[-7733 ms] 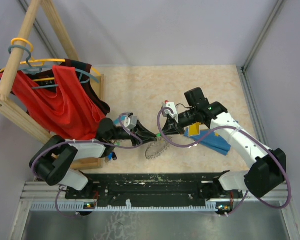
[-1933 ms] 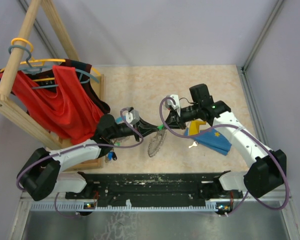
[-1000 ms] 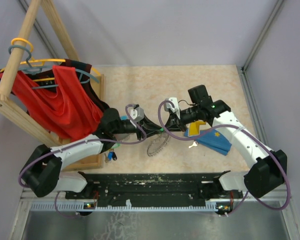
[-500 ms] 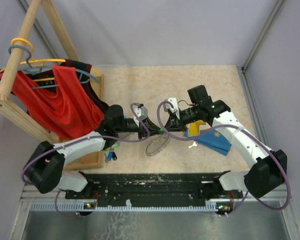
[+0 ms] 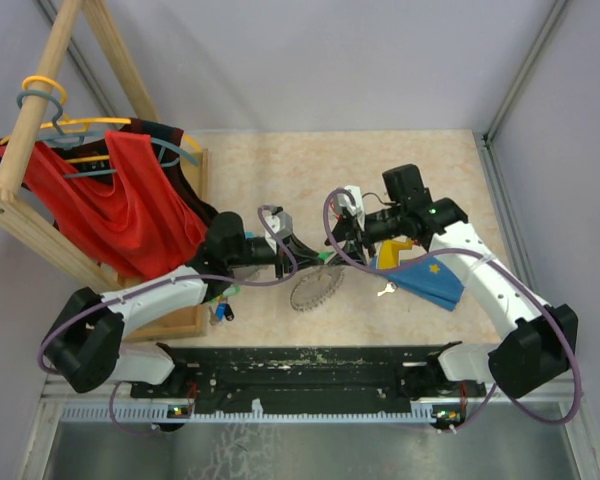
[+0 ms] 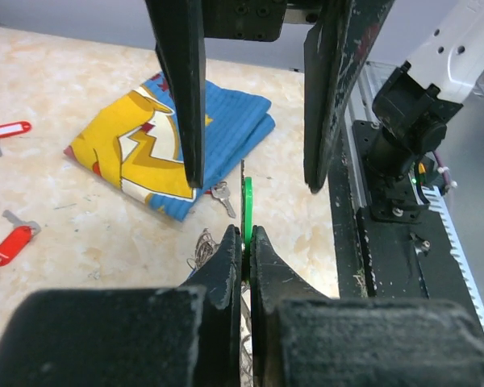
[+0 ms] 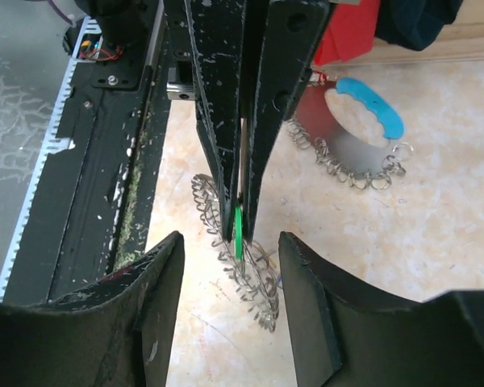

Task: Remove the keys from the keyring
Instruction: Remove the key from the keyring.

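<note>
Keyring [image 5: 315,290] was a grey metal ring fringed all round with small silver wire loops, chain-like. It sat at 7 o'clock of where the two grippers met, near desk [image 5: 400,170] centre, seen tilted as an oval. Could not tell if its low edge touched the desk. Green-tagged key [image 6: 246,201] had a thin flat bright plastic tag held edge-on, directly above the loops. Its metal part was hidden by fingers and the link to the ring was not readable. Left gripper [image 6: 242,238] had jaws pinched together on the green tag. Right gripper [image 6: 254,184] had jaws apart, one long black scuffed finger on each side of the tag, neither touching it. In the right wrist view the loops hung as a tangled silver fringe under the tag, and the ring body was cut off by the fingers. Two red-tagged keys [image 6: 8,129] lay loose on the desk at 9 o'clock in the left wrist view, one partly cropped at the edge. A bare silver key [image 6: 222,197] lay just beside the folded cloth [image 6: 169,145], soft blue fabric with a yellow print, at 4 o'clock of the grippers from above. A curved blue handle [image 7: 371,105] lay by more silver loops at 1 o'clock in the right wrist view, blurred and unclear. Desk was pale, speckled and stone-like. Wooden rack [image 5: 40,110] with a red garment [image 5: 130,210] stood at 9 o'clock.
</note>
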`<state>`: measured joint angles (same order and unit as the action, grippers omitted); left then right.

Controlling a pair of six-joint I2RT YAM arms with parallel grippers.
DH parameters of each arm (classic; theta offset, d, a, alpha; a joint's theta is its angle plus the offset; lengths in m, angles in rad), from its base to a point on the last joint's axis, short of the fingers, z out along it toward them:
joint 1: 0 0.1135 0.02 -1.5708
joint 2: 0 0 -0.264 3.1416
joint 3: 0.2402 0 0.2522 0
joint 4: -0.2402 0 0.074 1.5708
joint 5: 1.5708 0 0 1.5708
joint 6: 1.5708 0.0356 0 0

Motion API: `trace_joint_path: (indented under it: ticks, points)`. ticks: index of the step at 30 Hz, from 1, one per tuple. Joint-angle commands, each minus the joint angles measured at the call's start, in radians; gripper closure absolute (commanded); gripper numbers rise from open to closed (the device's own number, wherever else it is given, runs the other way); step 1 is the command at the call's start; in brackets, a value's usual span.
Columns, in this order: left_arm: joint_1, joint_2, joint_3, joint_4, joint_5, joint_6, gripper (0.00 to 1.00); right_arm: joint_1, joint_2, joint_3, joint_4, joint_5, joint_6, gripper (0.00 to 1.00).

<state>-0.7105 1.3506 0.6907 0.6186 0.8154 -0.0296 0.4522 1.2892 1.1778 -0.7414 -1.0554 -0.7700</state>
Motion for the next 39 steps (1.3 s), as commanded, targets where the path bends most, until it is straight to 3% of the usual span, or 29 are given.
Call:
trace_joint_path:
  ticks: [1,5,9,14,23,39]
  points:
    - [0.003,-0.067,-0.034,0.106,-0.093,-0.040,1.00,-0.045,-0.055,0.065,0.029,-0.091,0.023,0.49]
    - [0.002,-0.104,-0.066,0.166,-0.155,-0.087,1.00,-0.083,-0.065,0.057,0.029,-0.118,0.025,0.51]
    - [0.003,-0.135,-0.070,0.195,-0.224,-0.142,1.00,-0.092,-0.064,0.002,0.120,-0.150,0.087,0.59]
    - [0.002,-0.160,-0.036,0.175,-0.301,-0.203,1.00,-0.090,-0.043,-0.120,0.406,-0.215,0.308,0.65]
    - [-0.006,-0.156,0.011,0.137,-0.406,-0.337,1.00,-0.074,-0.035,-0.260,0.838,-0.202,0.657,0.65]
    - [-0.088,-0.146,0.055,0.082,-0.572,-0.331,1.00,-0.024,-0.029,-0.259,0.850,-0.030,0.655,0.70]
